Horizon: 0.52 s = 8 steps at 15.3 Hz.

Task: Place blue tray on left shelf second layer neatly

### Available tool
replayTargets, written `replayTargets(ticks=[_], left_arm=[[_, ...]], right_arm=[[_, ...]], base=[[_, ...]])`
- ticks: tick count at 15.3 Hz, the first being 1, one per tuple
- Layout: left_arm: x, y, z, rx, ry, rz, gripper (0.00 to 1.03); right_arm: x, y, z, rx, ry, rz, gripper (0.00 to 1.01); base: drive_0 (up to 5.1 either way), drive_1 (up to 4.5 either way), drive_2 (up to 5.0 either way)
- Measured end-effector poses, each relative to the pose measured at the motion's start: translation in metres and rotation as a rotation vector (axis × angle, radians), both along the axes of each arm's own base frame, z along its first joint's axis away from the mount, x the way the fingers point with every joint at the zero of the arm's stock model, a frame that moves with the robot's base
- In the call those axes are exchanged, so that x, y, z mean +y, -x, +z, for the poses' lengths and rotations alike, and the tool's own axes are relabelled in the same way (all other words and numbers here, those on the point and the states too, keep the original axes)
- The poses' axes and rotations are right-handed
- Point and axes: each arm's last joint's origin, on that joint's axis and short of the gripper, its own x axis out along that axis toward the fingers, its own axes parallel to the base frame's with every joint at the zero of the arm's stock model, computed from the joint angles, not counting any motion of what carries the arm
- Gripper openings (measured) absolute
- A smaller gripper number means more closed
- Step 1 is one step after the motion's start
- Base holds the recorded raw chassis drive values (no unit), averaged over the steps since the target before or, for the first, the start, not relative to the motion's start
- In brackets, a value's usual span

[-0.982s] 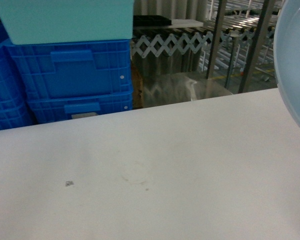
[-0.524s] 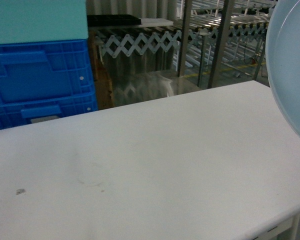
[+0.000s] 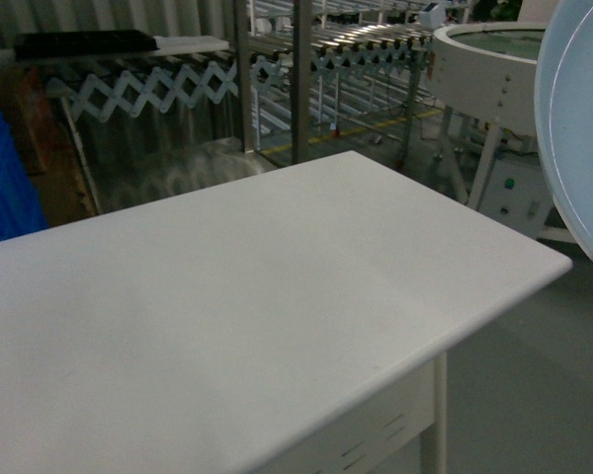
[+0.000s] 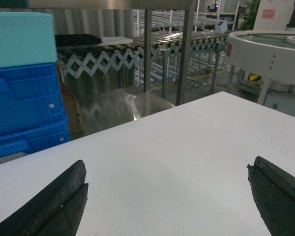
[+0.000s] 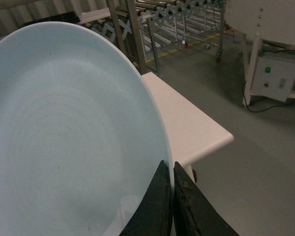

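The view swings right, blue crates sliding off left, as the right pincer (image 5: 168, 189) stays clamped on the blue tray (image 5: 69, 137) rim, left pincer (image 4: 167, 196) apart over the counter (image 3: 257, 296): carry steadily toward the round white machine.

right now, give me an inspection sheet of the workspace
surface: white table, top bare in every view.
job's things: blue tray held on edge off the table's right end; no shelf level identifiable.
clutter: nothing seen on the table.
grippers: right gripper pinched on the tray rim; left gripper open above the table, holding nothing.
cables: a dark cable runs from the control box to the floor.
surroundings: blue crates under a turquoise box, roller conveyors, round white machine.
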Motion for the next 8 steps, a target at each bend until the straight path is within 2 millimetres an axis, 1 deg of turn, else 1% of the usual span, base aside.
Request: replayTargets(ticks=[7, 8], left_arm=[[0.0, 0.0, -0.0001, 0.001, 0.0, 0.0, 0.98], [0.0, 0.0, -0.0001, 0.002, 0.0, -0.001, 0.98]], right_arm=[[0.0, -0.0001, 0.0001, -0.001, 0.0, -0.001, 0.02], [0.0, 0.0, 0.0001, -0.001, 0.0, -0.001, 0.02]], base=[[3.4, -3.04, -4.8], [3.3, -3.65, -3.6]])
